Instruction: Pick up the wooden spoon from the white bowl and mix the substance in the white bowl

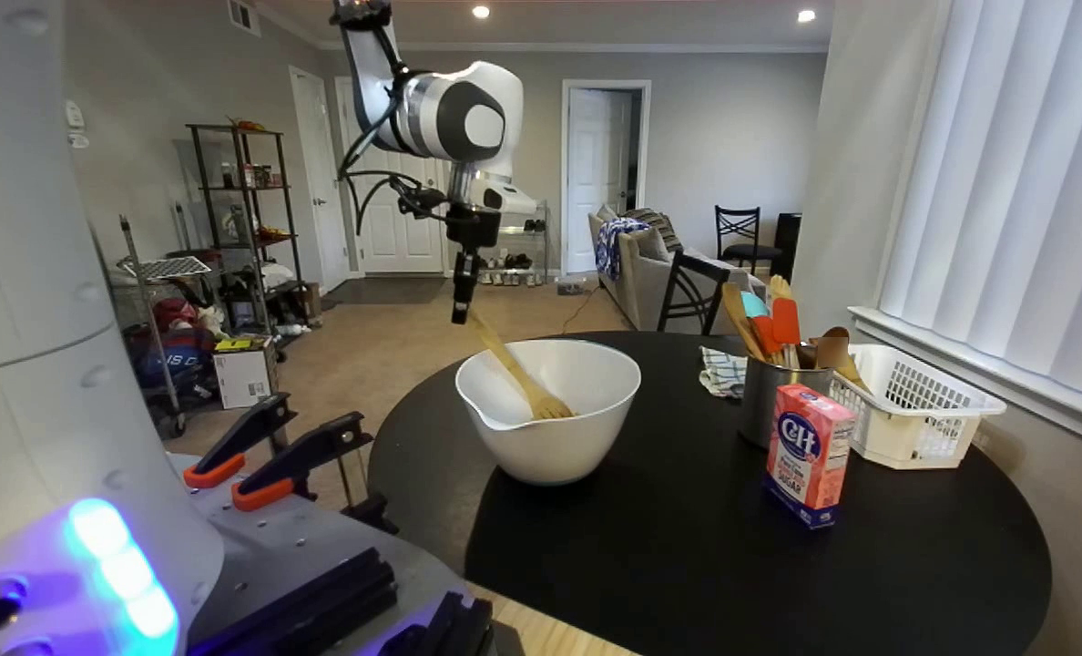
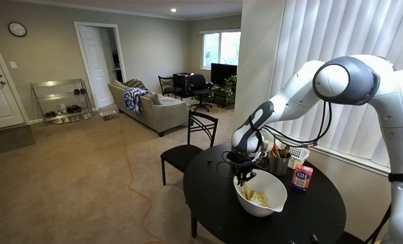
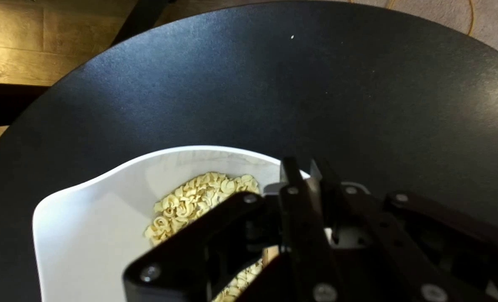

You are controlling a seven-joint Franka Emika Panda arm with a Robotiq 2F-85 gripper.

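Grasping looks done: gripper (image 1: 462, 310) seemingly clamped on the wooden spoon (image 1: 514, 369); next, stir pasta (image 3: 203, 195) in the white bowl (image 1: 550, 451).

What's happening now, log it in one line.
hand: closed on wooden spoon; spoon: tilted, partly inside white bowl; contents: pale curls; stirring: unclear

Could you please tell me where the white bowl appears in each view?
In an exterior view: white bowl, just below centre.
In an exterior view: white bowl, lower right of centre.
Wrist view: white bowl, bottom left, partly behind the gripper.
Shared landmark: round black table beneath it.
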